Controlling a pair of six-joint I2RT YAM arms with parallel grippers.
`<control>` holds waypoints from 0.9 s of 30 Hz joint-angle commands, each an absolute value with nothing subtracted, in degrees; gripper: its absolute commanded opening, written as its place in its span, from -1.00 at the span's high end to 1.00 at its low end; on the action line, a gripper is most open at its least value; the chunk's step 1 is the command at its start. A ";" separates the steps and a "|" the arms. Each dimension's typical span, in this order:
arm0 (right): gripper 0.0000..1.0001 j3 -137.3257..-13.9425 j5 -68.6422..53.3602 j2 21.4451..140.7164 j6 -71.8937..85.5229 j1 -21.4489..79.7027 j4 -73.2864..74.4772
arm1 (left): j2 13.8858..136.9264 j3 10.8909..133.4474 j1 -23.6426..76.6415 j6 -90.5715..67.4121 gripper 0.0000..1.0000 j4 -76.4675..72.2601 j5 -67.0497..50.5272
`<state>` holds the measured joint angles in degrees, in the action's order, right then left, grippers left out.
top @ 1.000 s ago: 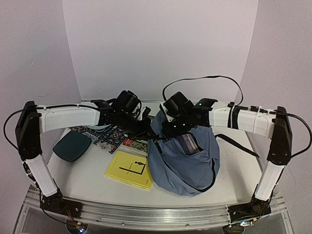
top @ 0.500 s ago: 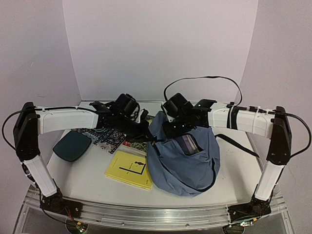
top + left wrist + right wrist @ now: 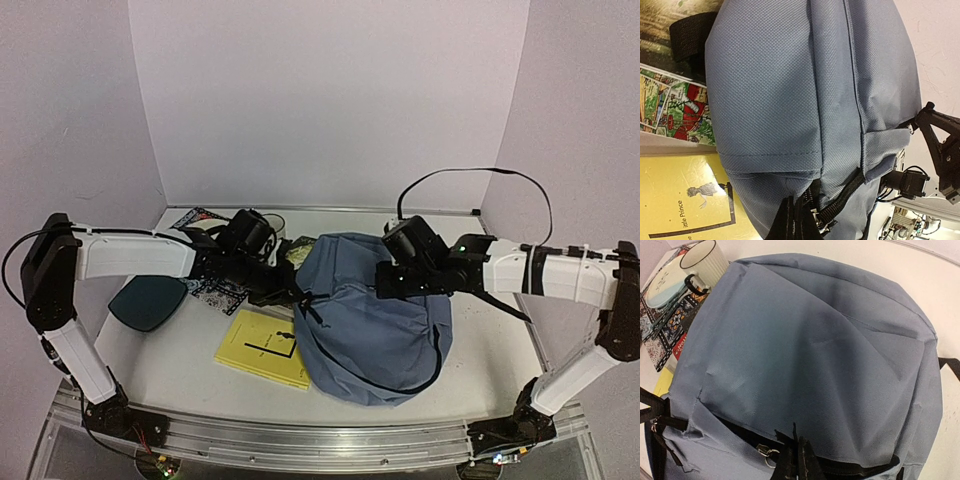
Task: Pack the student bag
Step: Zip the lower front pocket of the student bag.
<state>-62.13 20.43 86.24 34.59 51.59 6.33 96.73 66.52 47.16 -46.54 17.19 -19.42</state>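
The left tool [image 3: 797, 220] and right tool [image 3: 795, 462] each pinch shut on the dark zipper edge of the student bag [image 3: 370, 320], which slumps on the desk [image 3: 170, 375] between them, so closing its mouth seems in hand, with the yellow book [image 3: 265, 345] beside the left tool still outside.

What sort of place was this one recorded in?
Likely a lab test booth: plain walls box in a white table, a left arm and right arm stand on a metal rail, and a bag and yellow book lie as props.
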 commanded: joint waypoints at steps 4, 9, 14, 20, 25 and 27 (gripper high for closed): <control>1.00 -54.22 29.42 77.62 42.17 47.14 6.59 | 93.98 60.51 43.52 -49.40 1.00 19.36 -16.53; 1.00 -49.82 29.36 74.45 42.62 43.28 6.54 | 94.08 59.23 42.92 -50.28 1.00 17.80 -17.59; 1.00 -43.98 28.42 69.34 42.38 36.91 6.56 | 93.85 57.46 41.99 -51.23 1.00 16.17 -18.32; 1.00 -40.59 24.53 68.58 43.73 31.91 6.59 | 93.67 55.77 41.13 -51.65 1.00 14.52 -19.60; 1.00 -41.74 22.07 70.51 44.61 31.56 6.59 | 94.23 55.81 41.13 -51.10 1.00 12.96 -21.21; 1.00 -43.36 20.48 71.66 43.24 31.56 6.59 | 94.03 56.34 41.20 -50.36 1.00 11.56 -22.71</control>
